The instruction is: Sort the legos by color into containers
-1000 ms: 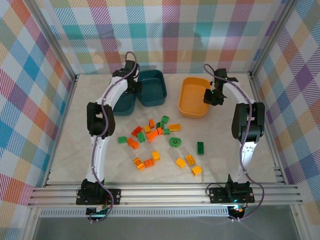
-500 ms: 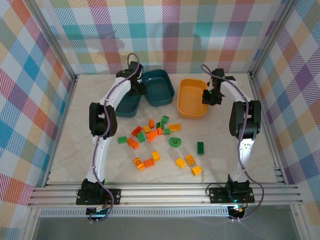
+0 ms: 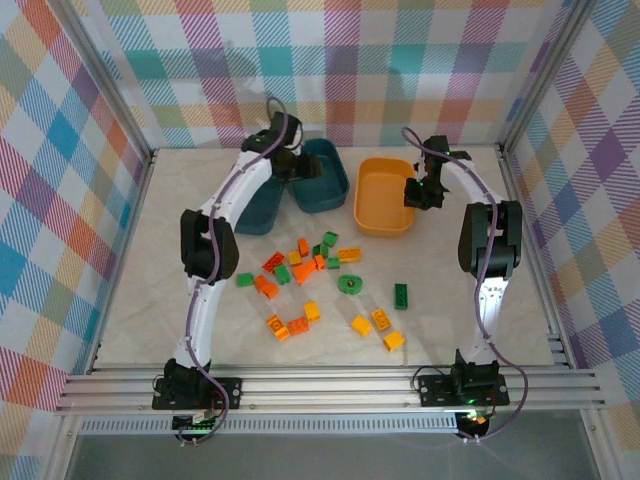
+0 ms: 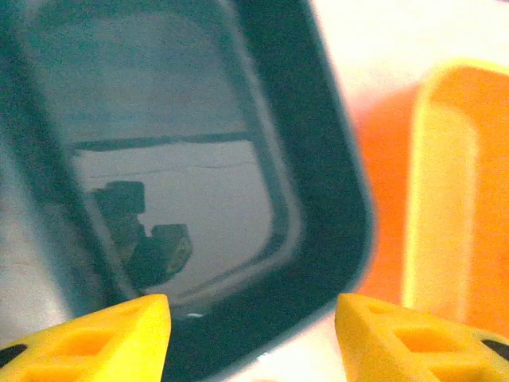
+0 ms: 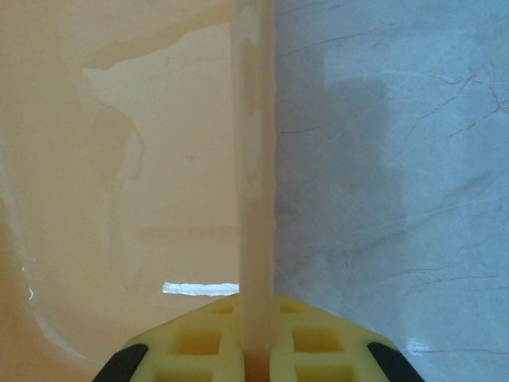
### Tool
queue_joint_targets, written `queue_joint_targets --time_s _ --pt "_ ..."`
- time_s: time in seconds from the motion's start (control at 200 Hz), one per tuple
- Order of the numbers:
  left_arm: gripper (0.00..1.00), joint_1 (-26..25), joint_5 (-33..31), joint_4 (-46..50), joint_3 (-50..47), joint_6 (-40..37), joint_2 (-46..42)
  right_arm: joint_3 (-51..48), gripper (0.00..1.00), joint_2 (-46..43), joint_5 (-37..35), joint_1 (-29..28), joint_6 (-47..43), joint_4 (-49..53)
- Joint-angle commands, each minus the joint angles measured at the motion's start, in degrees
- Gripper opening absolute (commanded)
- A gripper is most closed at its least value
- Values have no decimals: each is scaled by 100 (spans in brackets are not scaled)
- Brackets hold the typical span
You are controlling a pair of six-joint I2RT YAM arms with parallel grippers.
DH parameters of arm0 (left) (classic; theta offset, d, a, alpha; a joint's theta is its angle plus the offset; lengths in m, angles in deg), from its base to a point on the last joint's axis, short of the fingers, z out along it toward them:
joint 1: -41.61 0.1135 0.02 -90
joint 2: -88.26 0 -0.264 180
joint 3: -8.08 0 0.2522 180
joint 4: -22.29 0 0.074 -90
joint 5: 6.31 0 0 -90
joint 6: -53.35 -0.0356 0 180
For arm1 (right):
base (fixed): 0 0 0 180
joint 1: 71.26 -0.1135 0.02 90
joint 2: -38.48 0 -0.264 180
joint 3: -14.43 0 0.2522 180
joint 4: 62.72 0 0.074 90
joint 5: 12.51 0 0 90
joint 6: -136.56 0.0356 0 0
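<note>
Orange, yellow and green legos lie scattered mid-table, among them a round green piece. At the back stand two dark teal containers and an orange-yellow container. My left gripper hovers at the left edge of the right teal container, open, with nothing between its yellow fingertips; its gripper centre sits above that tub's left rim. My right gripper is shut on the orange-yellow container's right wall, seen edge-on rising from my gripper.
The orange-yellow container sits just right of the teal one, with a narrow strip of table between them. Metal frame posts and checked walls box in the table. A green brick and yellow bricks lie toward the front right.
My left gripper has opened, letting go of the right teal container after shifting it right toward the orange-yellow one. The right gripper nudged the orange-yellow container slightly left and stays shut.
</note>
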Motion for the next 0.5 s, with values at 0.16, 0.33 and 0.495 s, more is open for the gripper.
queue_joint_targets --time_s 0.16,0.33,0.495 --pt "55 -417 363 -233 527 351 600 -300 5 -181 13 -37 132 -132" --pt "53 -426 285 -163 484 288 693 -491 5 -310 -1 -37 106 -169" --pt "49 -427 459 -145 344 244 686 -672 5 -399 -30 -33 106 -223"
